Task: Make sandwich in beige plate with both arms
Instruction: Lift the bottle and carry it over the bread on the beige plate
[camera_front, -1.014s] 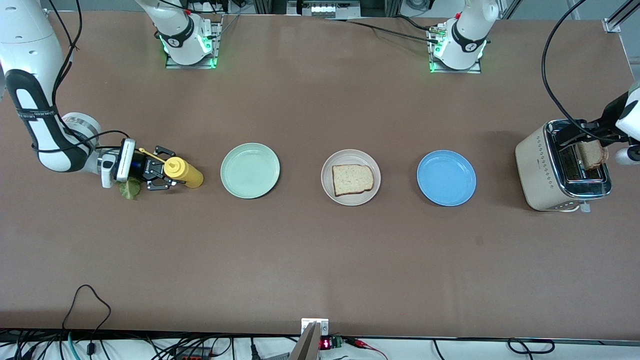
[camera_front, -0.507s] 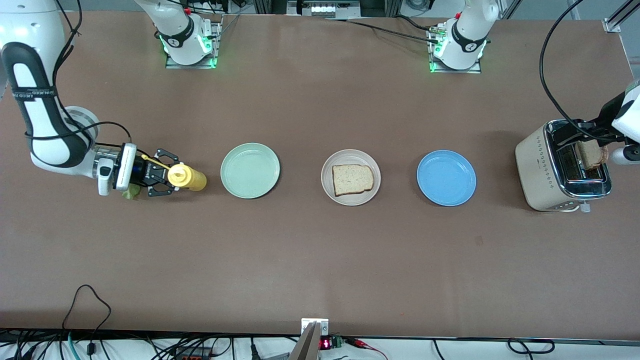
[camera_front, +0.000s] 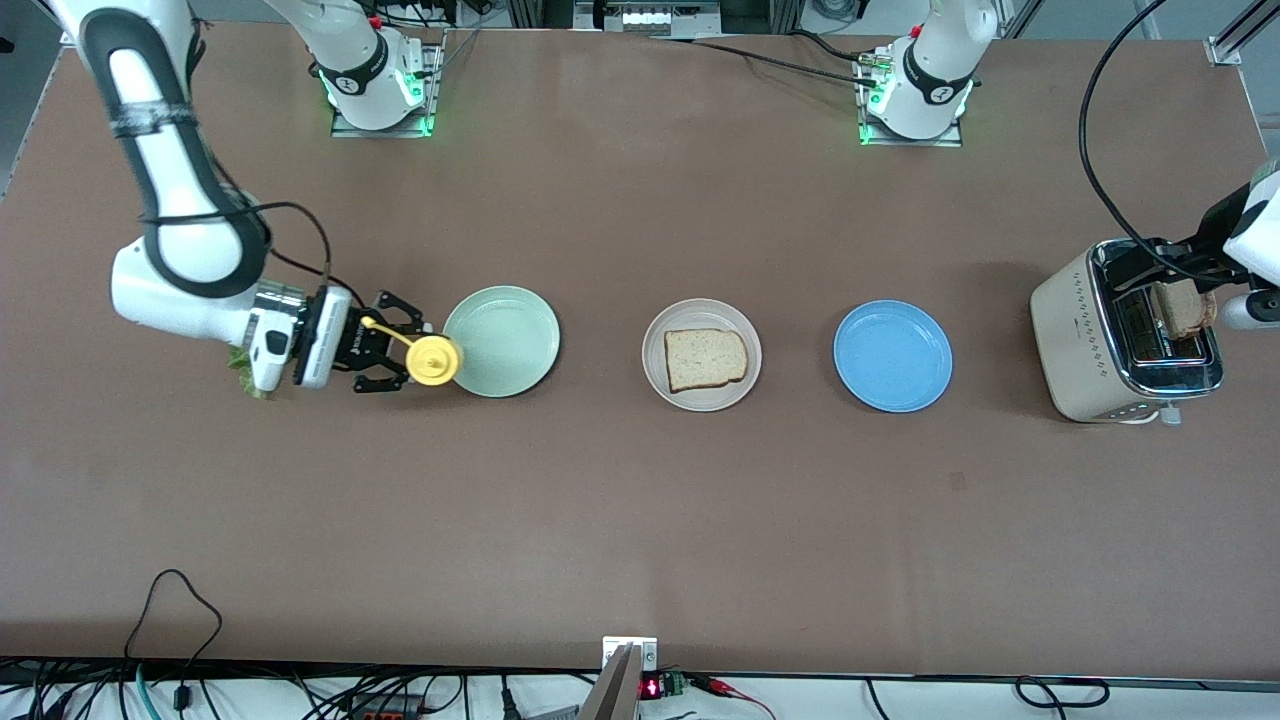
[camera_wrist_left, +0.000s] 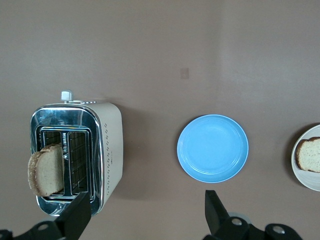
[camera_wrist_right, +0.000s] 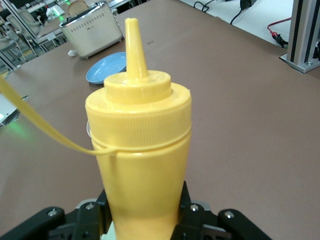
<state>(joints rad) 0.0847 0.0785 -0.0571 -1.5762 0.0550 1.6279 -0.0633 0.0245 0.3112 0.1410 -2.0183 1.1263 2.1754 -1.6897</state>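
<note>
One bread slice (camera_front: 705, 359) lies on the beige plate (camera_front: 700, 398) at mid-table. A second slice (camera_front: 1185, 308) stands in a slot of the toaster (camera_front: 1090, 340); the left wrist view shows that slice (camera_wrist_left: 46, 170) too. My left gripper (camera_front: 1175, 265) hangs open over the toaster, empty, its fingers (camera_wrist_left: 75, 217) wide apart. My right gripper (camera_front: 395, 345) is shut on a yellow squeeze bottle (camera_front: 432, 361), held in the air at the edge of the mint green plate (camera_front: 500, 330). The bottle (camera_wrist_right: 140, 150) fills the right wrist view. A green lettuce leaf (camera_front: 243, 375) peeks out under the right wrist.
A blue plate (camera_front: 892, 356) lies between the beige plate and the toaster, and shows in the left wrist view (camera_wrist_left: 212, 148). The three plates form a row across the table. Black cables trail along the table edge nearest the camera.
My right arm has lifted the yellow bottle and carried it toward the mint green plate, turning its cap up toward the camera. The left arm has stayed over the toaster.
</note>
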